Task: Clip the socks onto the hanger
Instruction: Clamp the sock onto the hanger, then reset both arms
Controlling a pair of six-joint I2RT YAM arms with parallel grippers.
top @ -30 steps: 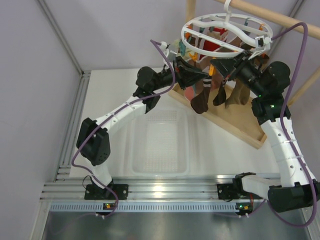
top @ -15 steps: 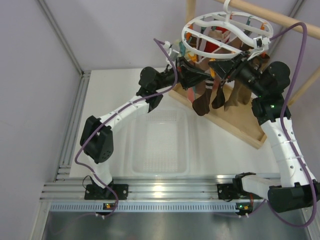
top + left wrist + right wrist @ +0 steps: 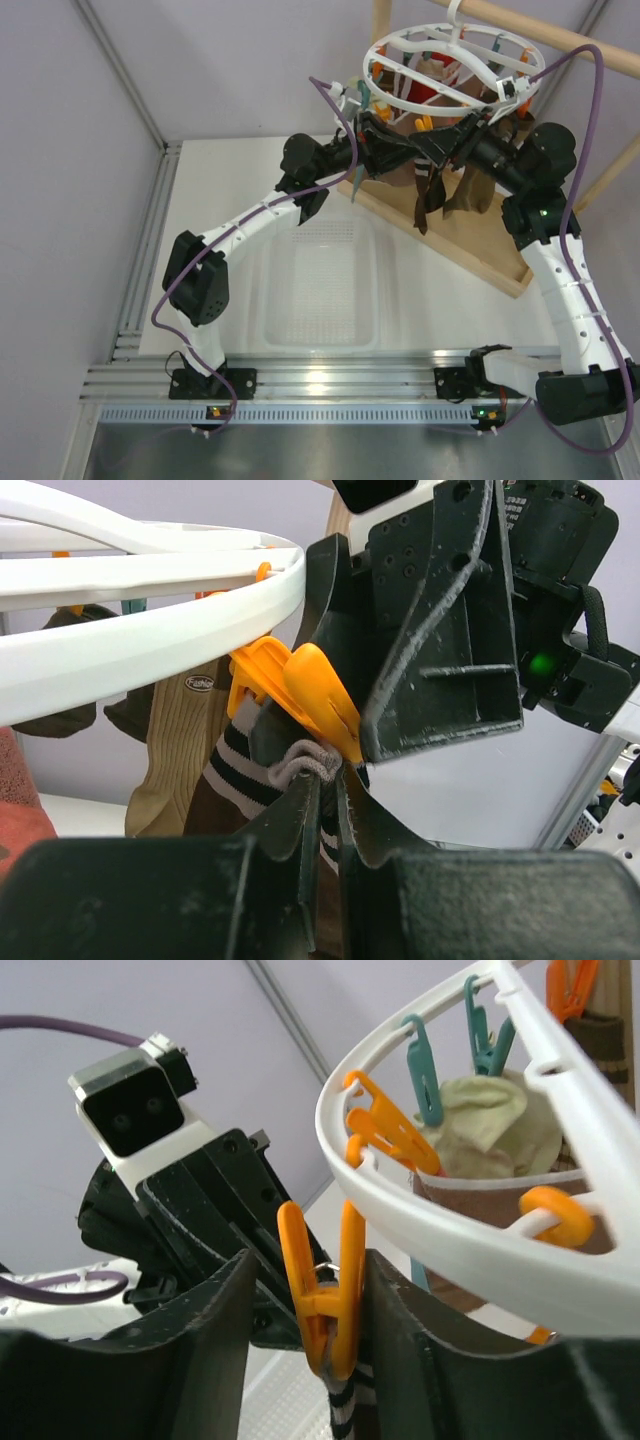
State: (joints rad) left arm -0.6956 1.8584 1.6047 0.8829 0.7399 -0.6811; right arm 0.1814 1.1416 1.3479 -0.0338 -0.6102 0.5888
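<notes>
Hanger [image 3: 150,610] first: it hangs over the far right corner of the worktop [image 3: 220,180], and in the top view its white ring sits slightly higher than it did a second ago. Both arms reach up to the near rim of that ring and meet there.

The real change is in the right hand [image 3: 310,1270]. A second ago it was squeezed almost shut; now its fingers stand clearly apart, one on each side of the orange peg [image 3: 325,1330], with a gap showing on one side. The peg's handles are spread wide and its lower tips are closed on striped fabric, so I judge that it has just been let go and has bitten onto the cuff.

The left hand [image 3: 325,790] has not changed. Its fingers are nearly together, pinching the cuff of the brown striped sock [image 3: 230,770] directly under the peg. That sock now hangs close beneath the near rim of the ring, its toe about as low toward the wooden stand [image 3: 470,250] as a second ago.

For the task, this sock looks clipped, though the bite is untested while the left hand holds the cuff. Letting go gently would show whether the peg alone carries it. Whether the other brown sock is already pegged among the dark ones hanging nearby, I cannot tell.
</notes>
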